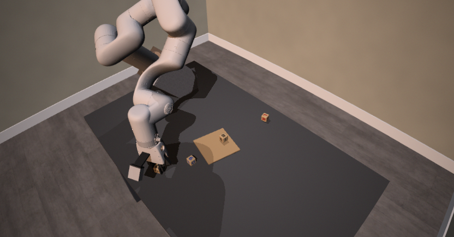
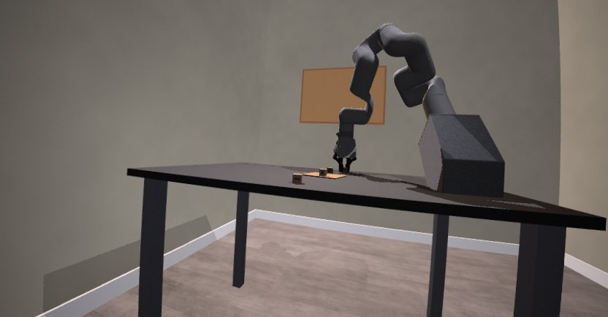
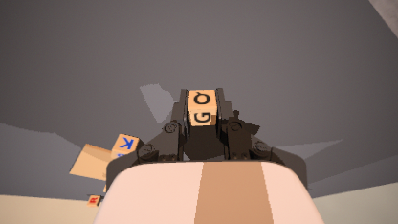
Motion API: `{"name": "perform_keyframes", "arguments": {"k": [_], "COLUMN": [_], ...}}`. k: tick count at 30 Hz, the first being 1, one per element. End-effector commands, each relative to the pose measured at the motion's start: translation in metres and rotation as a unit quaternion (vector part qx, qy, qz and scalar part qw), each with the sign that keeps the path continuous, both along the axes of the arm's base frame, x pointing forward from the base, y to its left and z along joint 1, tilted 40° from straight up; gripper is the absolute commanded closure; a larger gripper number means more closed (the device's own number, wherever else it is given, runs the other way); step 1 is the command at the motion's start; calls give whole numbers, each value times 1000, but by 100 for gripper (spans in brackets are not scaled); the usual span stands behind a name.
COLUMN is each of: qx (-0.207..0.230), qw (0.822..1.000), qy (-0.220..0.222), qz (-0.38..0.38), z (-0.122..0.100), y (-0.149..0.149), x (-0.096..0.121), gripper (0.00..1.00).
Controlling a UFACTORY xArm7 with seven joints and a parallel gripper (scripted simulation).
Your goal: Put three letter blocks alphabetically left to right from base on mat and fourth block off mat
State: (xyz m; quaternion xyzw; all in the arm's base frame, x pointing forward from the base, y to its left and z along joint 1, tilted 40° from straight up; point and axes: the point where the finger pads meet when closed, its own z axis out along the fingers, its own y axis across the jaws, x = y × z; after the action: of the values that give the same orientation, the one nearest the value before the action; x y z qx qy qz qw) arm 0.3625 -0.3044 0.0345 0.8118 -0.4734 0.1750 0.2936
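Note:
My gripper [image 3: 202, 100] is shut on a wooden block [image 3: 202, 109] whose two visible faces show a black Q and a black G. It is low over the dark table, left of the mat, as the top view shows [image 1: 157, 168]. The tan mat [image 1: 216, 145] lies flat with one black-lettered block [image 1: 223, 137] on its far part. A block with a blue K [image 1: 191, 160] sits on the table just off the mat's near-left edge; it also shows in the wrist view [image 3: 125, 144]. A red-lettered block [image 1: 264, 117] stands apart, beyond the mat.
The arm's dark base box [image 2: 461, 153] stands on the table behind the gripper. The table's left edge [image 1: 126, 178] is close to the gripper. An orange panel [image 2: 327, 93] hangs on the far wall.

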Motion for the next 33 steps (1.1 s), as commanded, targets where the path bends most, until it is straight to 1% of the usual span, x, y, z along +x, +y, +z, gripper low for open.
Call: {"name": "perform_keyframes", "arguments": {"k": [1, 22, 27, 30, 33], "qx": [0, 0, 0, 0, 0], "qw": [1000, 1000, 1000, 1000, 1000], "qy": [-1, -1, -1, -1, -1], "qz": [1, 1, 1, 1, 1], "z": [1, 1, 4, 13, 29], "y": [0, 1, 3, 11, 24], "x": [1, 1, 1, 1, 1], "gripper": [79, 79, 79, 79, 79]}}
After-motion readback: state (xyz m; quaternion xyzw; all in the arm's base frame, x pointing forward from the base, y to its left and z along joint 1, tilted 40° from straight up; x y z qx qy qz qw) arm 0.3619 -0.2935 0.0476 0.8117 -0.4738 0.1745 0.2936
